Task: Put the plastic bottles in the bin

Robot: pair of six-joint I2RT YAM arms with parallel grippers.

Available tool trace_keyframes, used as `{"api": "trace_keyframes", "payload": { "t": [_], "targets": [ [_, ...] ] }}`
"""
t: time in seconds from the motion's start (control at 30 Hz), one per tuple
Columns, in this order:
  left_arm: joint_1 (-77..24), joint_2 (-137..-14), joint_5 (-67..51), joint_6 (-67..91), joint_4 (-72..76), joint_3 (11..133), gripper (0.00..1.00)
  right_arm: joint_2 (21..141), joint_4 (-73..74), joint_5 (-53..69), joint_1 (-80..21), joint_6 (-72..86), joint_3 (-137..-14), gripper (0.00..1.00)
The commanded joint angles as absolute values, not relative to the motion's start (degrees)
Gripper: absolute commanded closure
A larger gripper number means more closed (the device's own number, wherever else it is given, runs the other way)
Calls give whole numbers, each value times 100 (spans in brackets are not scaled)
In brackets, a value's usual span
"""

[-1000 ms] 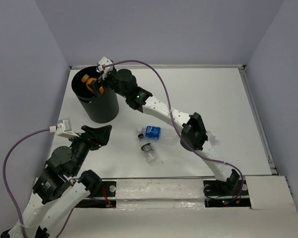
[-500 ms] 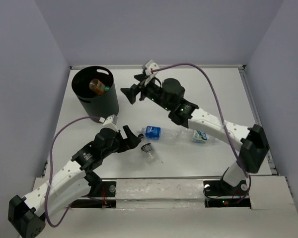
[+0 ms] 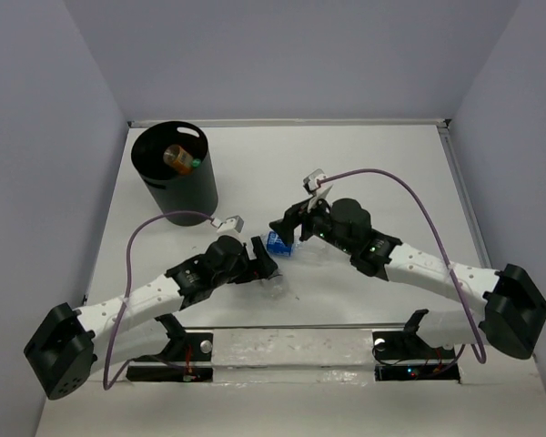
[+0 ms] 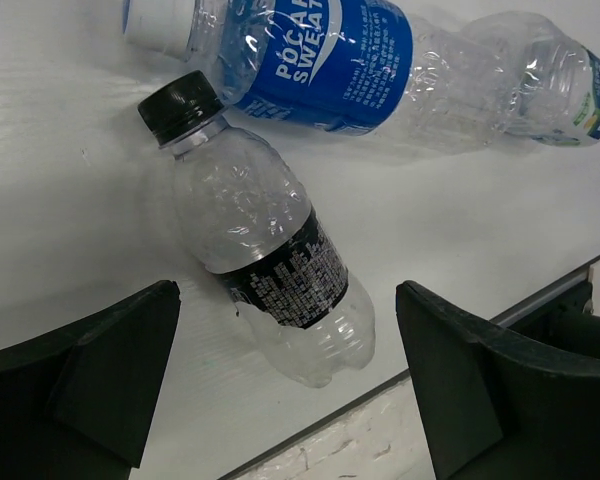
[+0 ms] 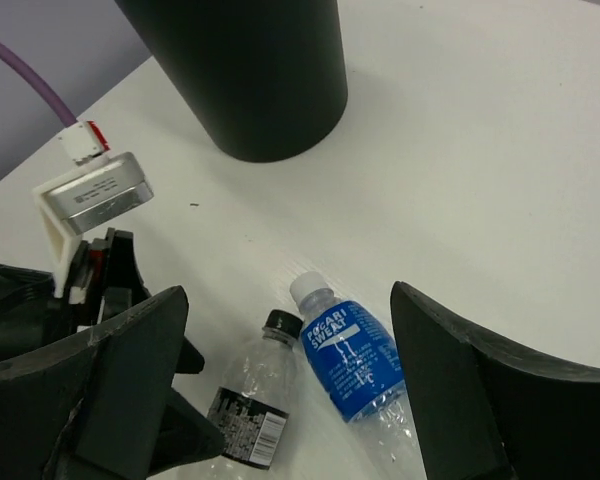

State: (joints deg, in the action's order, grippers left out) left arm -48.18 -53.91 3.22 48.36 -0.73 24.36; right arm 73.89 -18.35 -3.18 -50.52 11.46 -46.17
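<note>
While bottles lie loose on the table [image 3: 382, 164], entries run:

- Bin [image 3: 189, 202]: upright, well apart from both claws; orange bottle [image 3: 176, 157] inside.
- Left claw [image 4: 288, 300]: jaws spread wide, empty, low over the table.
- Dark-capped bottle [image 4: 270, 270]: on its side between the left claw's fingers, cap pointing away. Best taken across the labelled belly, not the neck; close gently, since the thin wall probably crumples.
- Blue-labelled bottle [image 4: 330, 60]: just beyond that cap; keep fingers off it.
- Right claw [image 5: 283, 330]: jaws wide, empty, hovering over both bottles, close to the left claw; collision risk.
</note>
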Motion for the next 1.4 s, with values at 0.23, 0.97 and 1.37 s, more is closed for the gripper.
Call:
{"api": "trace_keyframes", "payload": {
  "t": [0.23, 0.97, 1.37],
  "targets": [
    [-4913, -6230, 949, 4966, 799, 2391, 5, 6530, -1319, -44, -5027, 1450, -3859, 14],
    [-4922, -4301, 1906, 4588, -1780, 3101, 62, 8138, 667, 35, -5027, 344, -5465, 3],
    [-4869, -4094, 4622, 2711, -2138, 5922, 61, 9597, 1521, 685, -5027, -1010, -6636, 1]
  ]
}}
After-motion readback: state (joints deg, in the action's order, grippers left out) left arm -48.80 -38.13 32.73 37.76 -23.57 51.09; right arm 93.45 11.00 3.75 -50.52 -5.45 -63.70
